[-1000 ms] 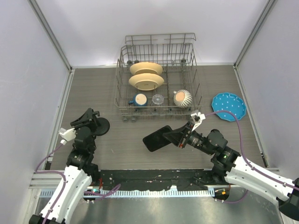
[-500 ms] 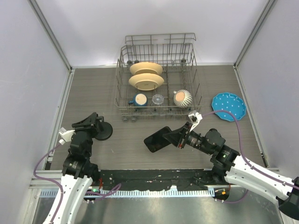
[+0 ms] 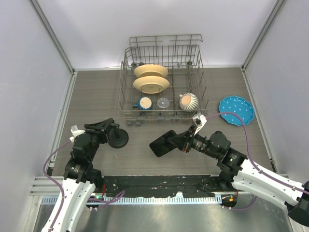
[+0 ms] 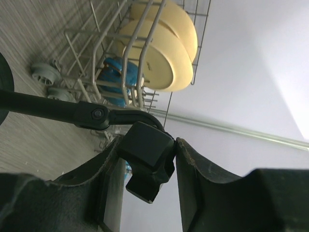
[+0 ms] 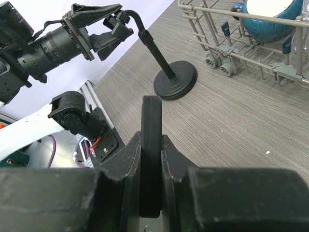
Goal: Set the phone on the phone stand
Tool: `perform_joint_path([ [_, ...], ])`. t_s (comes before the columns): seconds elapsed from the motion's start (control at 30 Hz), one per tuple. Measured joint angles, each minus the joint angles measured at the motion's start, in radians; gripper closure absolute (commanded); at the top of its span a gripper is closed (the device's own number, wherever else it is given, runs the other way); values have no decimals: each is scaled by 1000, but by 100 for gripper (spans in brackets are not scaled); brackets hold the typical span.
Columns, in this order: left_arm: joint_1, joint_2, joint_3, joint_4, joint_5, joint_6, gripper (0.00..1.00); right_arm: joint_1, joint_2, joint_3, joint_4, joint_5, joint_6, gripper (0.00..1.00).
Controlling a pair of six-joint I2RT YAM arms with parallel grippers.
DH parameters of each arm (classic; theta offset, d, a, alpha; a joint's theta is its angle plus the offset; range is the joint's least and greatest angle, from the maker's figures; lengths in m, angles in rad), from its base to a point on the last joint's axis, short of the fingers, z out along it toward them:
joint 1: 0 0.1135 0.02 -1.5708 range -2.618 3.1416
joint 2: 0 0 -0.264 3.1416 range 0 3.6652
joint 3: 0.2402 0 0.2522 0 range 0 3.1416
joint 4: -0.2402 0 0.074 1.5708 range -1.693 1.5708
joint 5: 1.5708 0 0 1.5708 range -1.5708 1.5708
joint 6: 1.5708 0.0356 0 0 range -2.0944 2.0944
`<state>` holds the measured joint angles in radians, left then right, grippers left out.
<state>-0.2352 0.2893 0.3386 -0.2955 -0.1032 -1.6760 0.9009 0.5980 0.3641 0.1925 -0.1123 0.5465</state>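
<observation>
The black phone (image 3: 162,142) is held off the table, edge-on between the fingers of my right gripper (image 3: 179,140), which is shut on it; in the right wrist view the phone (image 5: 150,145) stands upright between the pads. The black phone stand (image 3: 118,139) has its round base on the table at the left; its stem leans left to the clamp head. My left gripper (image 3: 107,127) is shut on the stand's clamp head (image 4: 145,157). The right wrist view shows the stand (image 5: 175,79) ahead, with my left gripper (image 5: 108,24) on its top.
A wire dish rack (image 3: 163,82) stands at the back middle with two cream plates (image 3: 151,79), a blue cup (image 3: 144,103) and a ribbed bowl (image 3: 189,101). A blue dotted plate (image 3: 236,109) lies at the right. White walls enclose the table.
My left gripper has dragged the phone stand to the right, toward the middle of the table. My right gripper with the phone has stayed almost in place.
</observation>
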Motion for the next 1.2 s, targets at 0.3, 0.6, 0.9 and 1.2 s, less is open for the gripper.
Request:
perform_joint_path([
  [0.3,-20,-25,-21,6,51,-45,100,0,74,31,-9,-13,-25,99],
  [0.6,-189,39,-21,49,-13,-137,100,0,183,48,-5,-64,-33,99],
  [0.9,-548,279,-39,332,-233,-240,100,0,124,57,-40,-49,-62,99],
  [1.2,-601,422,-62,554,-305,-255,33,0,54,95,-158,-29,-115,99],
])
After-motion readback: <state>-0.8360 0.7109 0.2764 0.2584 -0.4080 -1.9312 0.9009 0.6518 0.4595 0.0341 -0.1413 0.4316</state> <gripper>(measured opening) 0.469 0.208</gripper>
